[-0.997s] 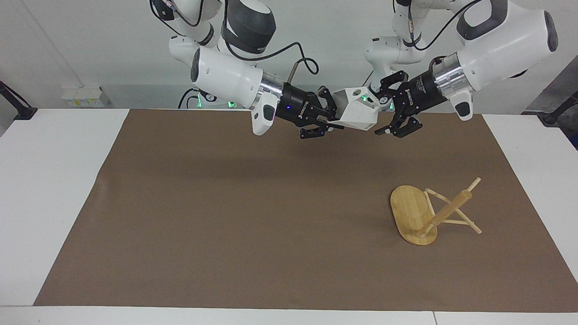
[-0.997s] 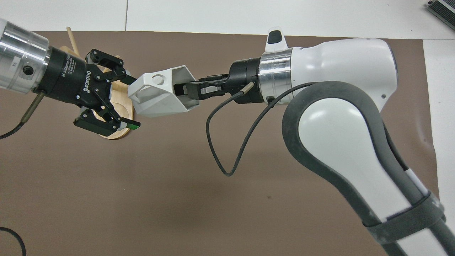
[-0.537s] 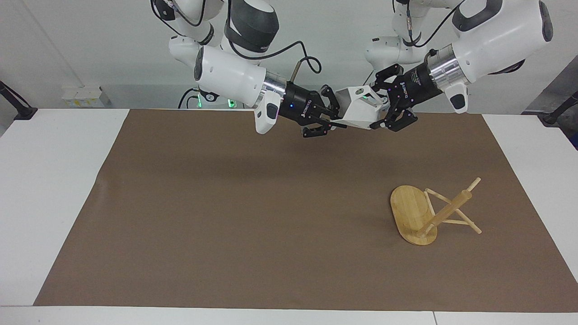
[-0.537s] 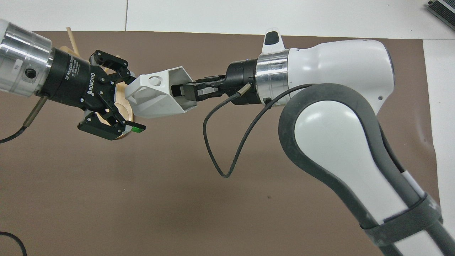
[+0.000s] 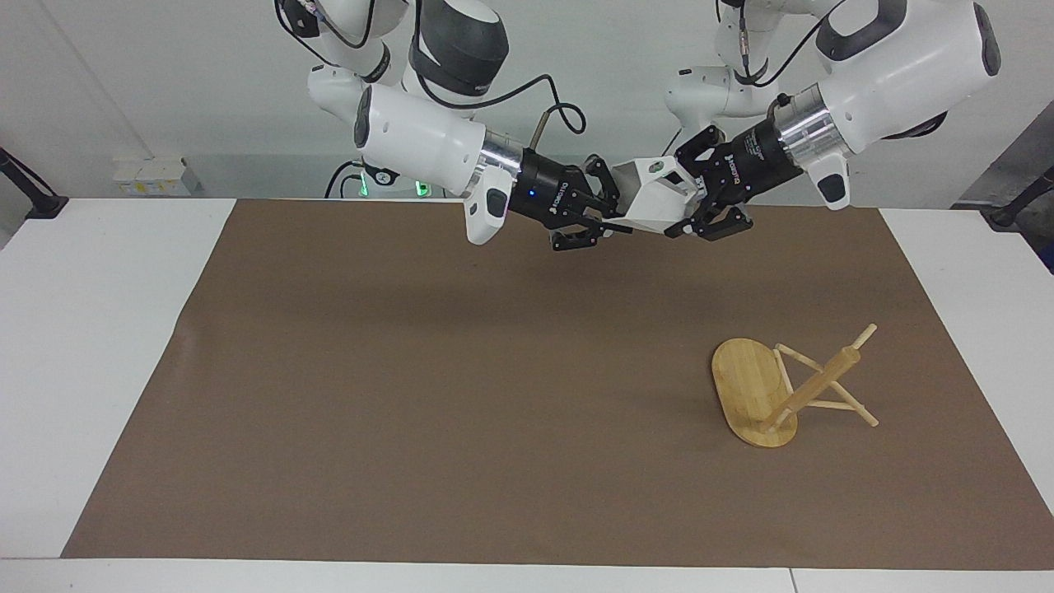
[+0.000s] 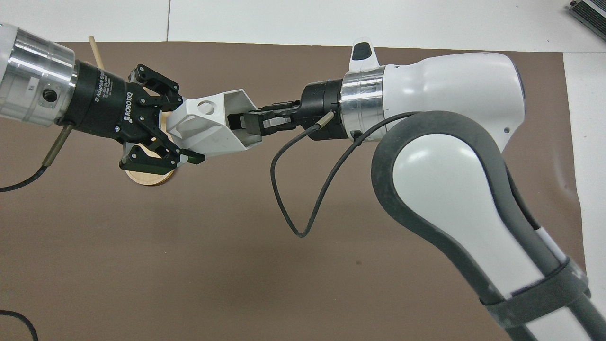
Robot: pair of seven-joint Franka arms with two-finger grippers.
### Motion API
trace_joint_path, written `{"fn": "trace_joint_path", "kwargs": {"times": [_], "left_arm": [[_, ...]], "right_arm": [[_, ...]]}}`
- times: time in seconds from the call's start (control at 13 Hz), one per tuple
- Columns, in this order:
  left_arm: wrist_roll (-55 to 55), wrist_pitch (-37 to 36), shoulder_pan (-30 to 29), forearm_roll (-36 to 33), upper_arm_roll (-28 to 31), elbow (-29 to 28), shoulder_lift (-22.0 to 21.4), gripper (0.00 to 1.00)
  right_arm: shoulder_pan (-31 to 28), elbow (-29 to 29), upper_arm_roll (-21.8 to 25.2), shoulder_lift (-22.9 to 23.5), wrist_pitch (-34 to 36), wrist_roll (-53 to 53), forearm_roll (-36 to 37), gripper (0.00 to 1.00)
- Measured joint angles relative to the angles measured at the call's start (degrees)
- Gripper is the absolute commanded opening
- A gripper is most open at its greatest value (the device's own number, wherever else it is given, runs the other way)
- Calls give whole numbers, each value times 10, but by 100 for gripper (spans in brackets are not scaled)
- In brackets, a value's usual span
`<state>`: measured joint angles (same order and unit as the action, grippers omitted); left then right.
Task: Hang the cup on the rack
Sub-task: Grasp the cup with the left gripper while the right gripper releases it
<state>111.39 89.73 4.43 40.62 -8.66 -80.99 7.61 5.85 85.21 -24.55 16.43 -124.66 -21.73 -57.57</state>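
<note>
The white faceted cup [image 5: 655, 198] is held on its side in the air over the mat's edge nearest the robots. My right gripper [image 5: 613, 222] is shut on the cup's rim wall, one finger inside the mouth, as the overhead view [image 6: 246, 124] shows. My left gripper [image 5: 679, 193] is closed on the cup's closed end [image 6: 208, 128] by the pierced handle. The bamboo rack [image 5: 782, 387] stands upright on the mat toward the left arm's end, farther from the robots. In the overhead view my left gripper [image 6: 187, 130] hides most of it; only part of its base [image 6: 147, 177] and a peg tip show.
A brown mat [image 5: 461, 395] covers the white table [image 5: 90, 329]. A black cable [image 6: 293, 189] loops down from my right wrist. A rack peg tip [image 6: 94, 49] pokes out past my left wrist in the overhead view.
My left gripper has moved in toward the cup and its jaws have now closed on the cup's closed end. The right gripper stayed almost still with the cup. The rack has not moved.
</note>
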Motion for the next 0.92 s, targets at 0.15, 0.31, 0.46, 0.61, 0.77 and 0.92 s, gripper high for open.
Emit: {"fn": "trace_joint_path", "kwargs": {"times": [0.15,0.31,0.46,0.61,0.77,0.92], "left_arm": [[-1,7,0,0,0,-10,-8,0],[-1,10,0,0,0,-16,-14,0],[-1,11,0,0,1,-18,-16,0],[2,14,0,1,1,-19,-16,0],[5,16,0,1,2,-19,-18,0],[6,17,0,1,4,-19,-19,0]], "right_arm": [[0,-1,0,0,1,0,0,0],[0,-1,-1,0,4,0,0,0],[0,-1,-1,-1,4,7,0,12],[0,-2,-1,-1,2,28,0,28],[0,-3,-1,-1,-1,58,0,60],[0,-3,-1,-1,-2,73,0,100]]}}
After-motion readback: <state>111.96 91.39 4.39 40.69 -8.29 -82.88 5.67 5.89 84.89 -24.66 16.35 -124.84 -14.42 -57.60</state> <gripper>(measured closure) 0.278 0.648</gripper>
